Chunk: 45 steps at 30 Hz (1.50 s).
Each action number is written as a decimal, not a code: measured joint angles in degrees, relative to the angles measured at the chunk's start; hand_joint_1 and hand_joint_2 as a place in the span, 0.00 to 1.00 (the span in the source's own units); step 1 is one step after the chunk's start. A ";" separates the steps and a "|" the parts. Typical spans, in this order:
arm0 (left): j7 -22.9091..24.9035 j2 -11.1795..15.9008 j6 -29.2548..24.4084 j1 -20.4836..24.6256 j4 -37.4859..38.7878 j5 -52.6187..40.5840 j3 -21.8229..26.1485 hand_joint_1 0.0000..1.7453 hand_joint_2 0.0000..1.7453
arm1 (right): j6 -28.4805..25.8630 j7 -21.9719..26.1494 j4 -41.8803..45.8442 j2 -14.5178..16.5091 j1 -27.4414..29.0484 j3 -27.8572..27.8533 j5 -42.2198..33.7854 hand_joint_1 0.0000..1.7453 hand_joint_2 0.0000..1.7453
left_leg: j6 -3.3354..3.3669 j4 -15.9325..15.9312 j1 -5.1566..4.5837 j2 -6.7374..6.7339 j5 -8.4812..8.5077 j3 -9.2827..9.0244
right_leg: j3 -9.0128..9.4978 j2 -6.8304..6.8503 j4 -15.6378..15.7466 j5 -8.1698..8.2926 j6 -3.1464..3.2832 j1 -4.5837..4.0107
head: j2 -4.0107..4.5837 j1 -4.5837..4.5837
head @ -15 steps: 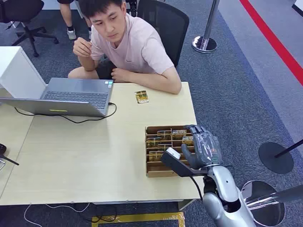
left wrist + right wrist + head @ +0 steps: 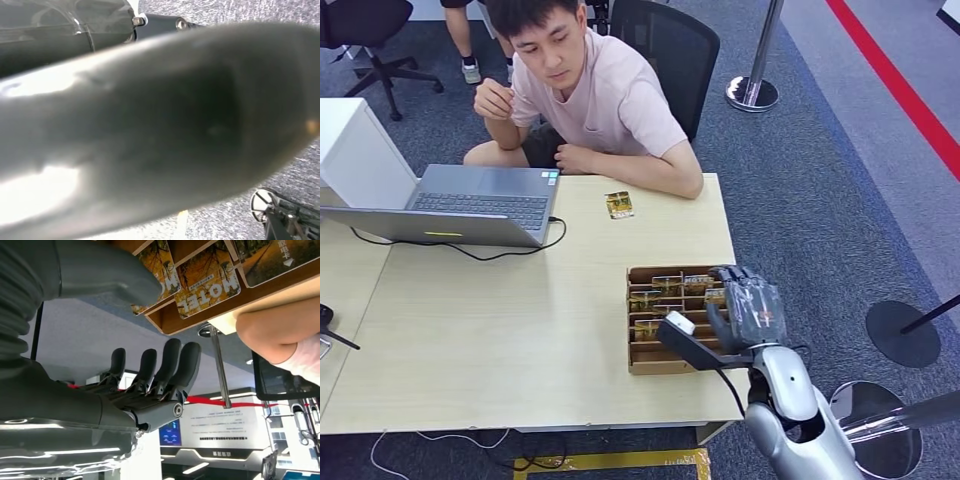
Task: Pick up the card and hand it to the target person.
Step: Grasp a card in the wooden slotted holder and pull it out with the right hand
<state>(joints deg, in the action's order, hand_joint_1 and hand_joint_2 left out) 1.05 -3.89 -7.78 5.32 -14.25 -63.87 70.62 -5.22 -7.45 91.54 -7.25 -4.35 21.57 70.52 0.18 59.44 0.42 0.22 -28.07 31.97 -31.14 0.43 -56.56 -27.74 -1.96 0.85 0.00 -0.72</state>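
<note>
While the right hand (image 2: pixel 746 308) hovers at the near right corner of the cardboard box (image 2: pixel 675 362), its fingers (image 2: pixel 166 367) are spread and curled a little, holding nothing, with the thumb reaching out over the box. Just under and beyond the fingertips lie the cards (image 2: pixel 667 285), yellow hotel cards standing in slots between the box's dividers; the wrist view shows them close ahead of the thumb, not yet touched. To do this step well, I judge the hand should come down so that the thumb and a finger straddle the upper edge of one card only, the nearest one, and close squarely on its faces, because the cards sit tight together and a slanted pinch could drag a neighbour or shift the light box. Farther off, well apart from the hand, a single card (image 2: pixel 620 204) lies flat on the table (image 2: pixel 509 330), just before the forearm of the seated person (image 2: pixel 622 110). Whether the left hand is spread or closed I cannot tell.
</note>
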 joint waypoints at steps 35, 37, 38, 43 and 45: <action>-0.02 0.00 0.00 0.00 0.00 0.00 0.00 0.00 0.00 | 0.02 0.00 -0.40 -0.01 -0.22 0.00 -0.22 0.50 1.00 | 0.00 0.00 0.00 0.00 0.00 0.00 | 0.00 0.00 0.00 0.00 0.00 0.00 | 0.00 0.00; -0.02 0.00 0.00 0.00 0.00 0.00 0.00 0.00 0.00 | 0.02 0.00 -0.42 -0.01 -0.23 0.00 -0.22 0.50 1.00 | 0.00 0.00 0.00 0.00 0.00 0.00 | 0.00 0.00 0.00 0.00 0.00 0.00 | 0.00 0.00; -0.02 0.00 0.00 0.00 0.00 0.00 0.00 0.00 0.00 | 0.02 0.00 -0.43 -0.01 -0.23 0.00 -0.23 0.50 1.00 | 0.00 0.00 0.00 0.00 0.00 0.00 | 0.00 0.00 0.00 0.00 0.00 0.00 | 0.00 0.00; -0.02 0.00 0.00 0.00 0.00 0.00 0.00 0.00 0.00 | 0.03 0.00 -0.48 -0.01 -0.25 0.00 -0.25 0.50 1.00 | 0.00 0.00 0.00 0.00 0.00 0.00 | 0.00 0.00 0.00 0.00 0.00 0.00 | 0.00 0.00; -0.02 0.00 0.00 0.00 0.00 0.00 0.00 0.00 0.00 | 0.04 0.00 -0.50 -0.01 -0.26 0.00 -0.25 0.50 1.00 | 0.00 0.00 0.00 0.00 0.00 0.00 | 0.00 0.00 0.00 0.00 0.00 0.00 | 0.00 0.00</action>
<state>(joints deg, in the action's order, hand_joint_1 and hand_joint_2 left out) 1.03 -3.89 -7.78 5.32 -14.25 -63.87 70.62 -5.19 -7.45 91.04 -7.26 -4.62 21.57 70.27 0.18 59.44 0.42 0.22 -28.07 31.97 -31.14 0.43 -56.56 -27.74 -1.96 0.85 0.00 -0.72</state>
